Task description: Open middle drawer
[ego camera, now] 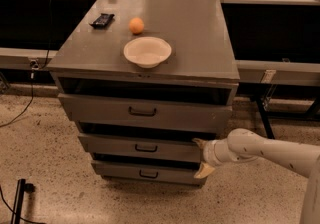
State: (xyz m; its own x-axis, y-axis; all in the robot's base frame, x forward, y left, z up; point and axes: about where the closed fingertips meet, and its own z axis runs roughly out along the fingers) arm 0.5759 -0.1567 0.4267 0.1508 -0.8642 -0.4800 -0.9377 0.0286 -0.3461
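At the cabinet's (190, 28) lower right, the white arm (272, 150) is reached in nearly level from the right edge. The gripper (201, 157) is held at the right end of the middle drawer (112, 144), its fingers spread wide, one above the other, bracketing the front's end; contact cannot be told. The drawer, second of three, is faced toward the camera, its long axis running left to right.

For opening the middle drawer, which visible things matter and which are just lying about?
In the job: wide grey metal middle drawer with dark bar handle; robot's pincer at that drawer's right end.
Lying about: white round bowl, round orange fruit, small black flat object, all on the grey cabinet top.
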